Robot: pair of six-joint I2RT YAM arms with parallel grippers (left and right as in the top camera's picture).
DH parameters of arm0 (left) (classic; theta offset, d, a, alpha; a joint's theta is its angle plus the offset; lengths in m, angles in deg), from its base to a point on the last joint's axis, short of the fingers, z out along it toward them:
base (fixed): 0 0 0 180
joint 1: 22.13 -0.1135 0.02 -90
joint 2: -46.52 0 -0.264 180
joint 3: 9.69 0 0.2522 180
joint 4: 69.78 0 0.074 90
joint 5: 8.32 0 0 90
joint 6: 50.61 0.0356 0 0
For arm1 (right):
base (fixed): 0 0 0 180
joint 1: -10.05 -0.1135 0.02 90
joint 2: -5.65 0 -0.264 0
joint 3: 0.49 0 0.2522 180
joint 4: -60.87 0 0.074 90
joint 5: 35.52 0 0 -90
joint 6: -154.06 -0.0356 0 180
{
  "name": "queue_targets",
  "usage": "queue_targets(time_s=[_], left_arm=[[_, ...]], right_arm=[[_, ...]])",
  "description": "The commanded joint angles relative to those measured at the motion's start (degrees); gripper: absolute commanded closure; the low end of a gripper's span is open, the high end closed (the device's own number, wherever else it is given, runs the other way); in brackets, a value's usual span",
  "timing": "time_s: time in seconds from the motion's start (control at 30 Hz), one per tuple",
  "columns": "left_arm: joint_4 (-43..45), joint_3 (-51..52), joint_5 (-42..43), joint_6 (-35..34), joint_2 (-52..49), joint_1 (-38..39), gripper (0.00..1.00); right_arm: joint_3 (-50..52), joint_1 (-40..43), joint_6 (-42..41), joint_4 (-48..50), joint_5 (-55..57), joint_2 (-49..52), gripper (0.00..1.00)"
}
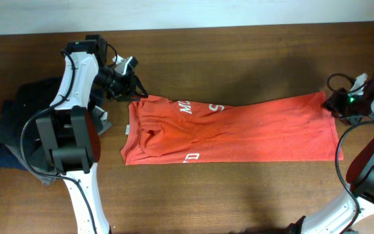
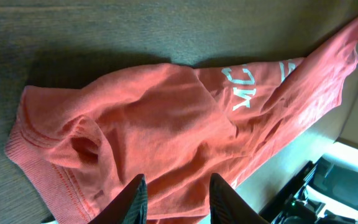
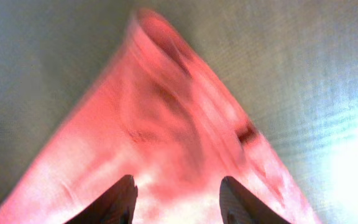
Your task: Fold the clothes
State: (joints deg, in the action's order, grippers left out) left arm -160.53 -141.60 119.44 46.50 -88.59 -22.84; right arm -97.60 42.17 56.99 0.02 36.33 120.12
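The clothes are a red-orange T-shirt [image 1: 239, 133] folded into a long band across the table, with white lettering [image 1: 187, 107] on its upper edge. My left gripper [image 1: 135, 90] hangs at the shirt's far left corner. In the left wrist view the shirt [image 2: 166, 124] lies below the gripper [image 2: 176, 183], whose jaws are apart with no cloth pinched. My right gripper [image 1: 333, 104] is at the shirt's far right corner. The right wrist view is blurred; the shirt [image 3: 166, 124] shows between that gripper's [image 3: 179, 183] spread jaws, which hold nothing.
A pile of dark garments [image 1: 18, 123] lies at the table's left edge, behind the left arm. The brown wooden table [image 1: 239, 52] extends beyond and in front of the shirt. The right arm's base stands at the bottom edge of the overhead view.
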Motion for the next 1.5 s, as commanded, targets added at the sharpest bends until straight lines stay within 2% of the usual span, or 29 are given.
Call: queue_targets(time_s=[0.0, 0.3, 0.57, 0.77, 0.97, 1.03, 1.13, 1.23, 1.47], left_arm=[[-0.46, -1.29, 1.22, 2.91, 3.63, 0.00, 0.67], [-0.68, -1.29, 1.27, 4.37, 5.51, 0.02, 0.66], [-1.33, -1.29, 1.29, 5.46, 5.51, 0.02, 0.66], [-3.96, -3.69, 4.81, 5.66, 6.54, -0.11, 0.66], [-6.54, -11.21, 1.75, 6.71, 11.26, -0.11, 0.66], [-6.51, -13.77, 1.25, 6.71, 13.53, -0.09, 0.66], [-6.45, -16.65, -0.20, 6.71, 16.33, -0.09, 0.61], [-6.45, -17.92, -2.05, 6.69, 19.10, -0.09, 0.60], [-6.49, -17.92, -2.23, 6.71, 23.78, -0.11, 0.59]], right_arm=[[-0.22, 0.22, -3.61, -3.43, 5.95, -0.92, 0.52], [-0.17, 0.26, -8.61, -6.32, 13.64, -0.74, 0.47], [-0.11, 0.26, -10.64, -4.76, 13.55, -0.52, 0.47], [1.46, 0.26, -13.44, -3.56, 13.90, -0.22, 0.48], [3.34, 0.20, -14.95, -1.53, 13.64, 0.13, 0.49], [3.43, 0.15, -14.91, -1.51, 12.81, 0.24, 0.52], [3.43, 0.15, -14.93, -1.51, 12.83, 0.28, 0.53], [3.48, 0.15, -14.97, -1.16, 12.83, 0.33, 0.58], [5.79, 0.15, -18.51, 1.51, 12.39, 0.33, 0.58]])
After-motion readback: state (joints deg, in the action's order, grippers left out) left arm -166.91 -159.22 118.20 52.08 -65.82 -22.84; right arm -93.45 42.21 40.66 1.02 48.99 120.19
